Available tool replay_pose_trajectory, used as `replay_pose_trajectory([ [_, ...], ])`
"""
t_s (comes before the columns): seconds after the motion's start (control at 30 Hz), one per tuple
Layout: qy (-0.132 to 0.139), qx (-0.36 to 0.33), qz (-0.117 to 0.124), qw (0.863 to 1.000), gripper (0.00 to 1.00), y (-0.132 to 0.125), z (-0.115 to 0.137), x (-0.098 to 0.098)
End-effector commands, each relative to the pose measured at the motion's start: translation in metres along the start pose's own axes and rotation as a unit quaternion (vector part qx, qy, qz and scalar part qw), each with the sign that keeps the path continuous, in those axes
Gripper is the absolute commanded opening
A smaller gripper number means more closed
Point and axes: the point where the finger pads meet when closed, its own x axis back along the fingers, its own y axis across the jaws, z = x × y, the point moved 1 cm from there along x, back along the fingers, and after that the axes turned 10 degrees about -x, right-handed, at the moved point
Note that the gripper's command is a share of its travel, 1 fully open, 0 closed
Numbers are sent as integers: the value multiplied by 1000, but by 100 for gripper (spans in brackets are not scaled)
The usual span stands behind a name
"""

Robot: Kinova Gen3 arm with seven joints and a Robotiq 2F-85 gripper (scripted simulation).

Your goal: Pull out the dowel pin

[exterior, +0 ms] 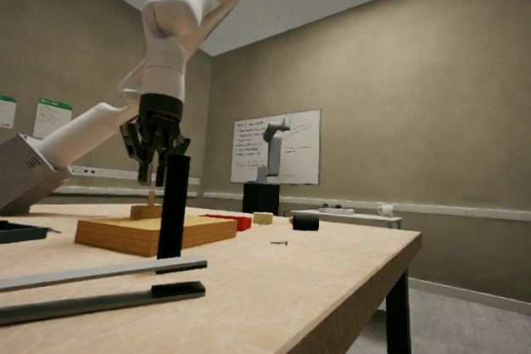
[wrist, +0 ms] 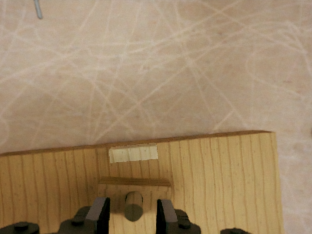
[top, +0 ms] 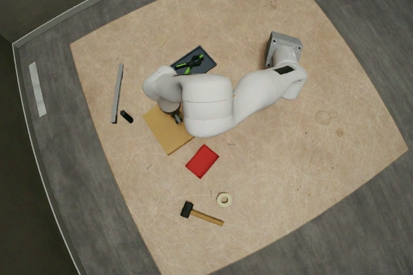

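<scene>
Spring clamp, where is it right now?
In the top view, the green-and-black spring clamp lies in the dark tray, left of the arm's base and above the wooden bench board.

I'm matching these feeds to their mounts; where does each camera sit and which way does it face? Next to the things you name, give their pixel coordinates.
Top: high overhead, looking down; the arm and its base show.
Exterior: low beside the bench's edge, looking across it toward the walls; arm and pincer [top: 178, 119] [exterior: 153, 178] [wrist: 133, 217] show.
Wrist: on the arm's end, looking down past the pincer's fingers at the dowel pin [exterior: 151, 198] [wrist: 133, 210]; only those fingers show.
Top and exterior share the bench board [top: 168, 136] [exterior: 115, 236] [wrist: 225, 175] and red tray [top: 202, 161] [exterior: 243, 223].
</scene>
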Motion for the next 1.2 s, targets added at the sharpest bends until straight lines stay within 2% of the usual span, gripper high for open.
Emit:
replay_pose_trajectory([
  [0.0, -1, 0, 0, 1000, 34, 0, 0, -1],
  [1.17, -1, 0, 0, 1000, 34, 0, 0, -29],
])
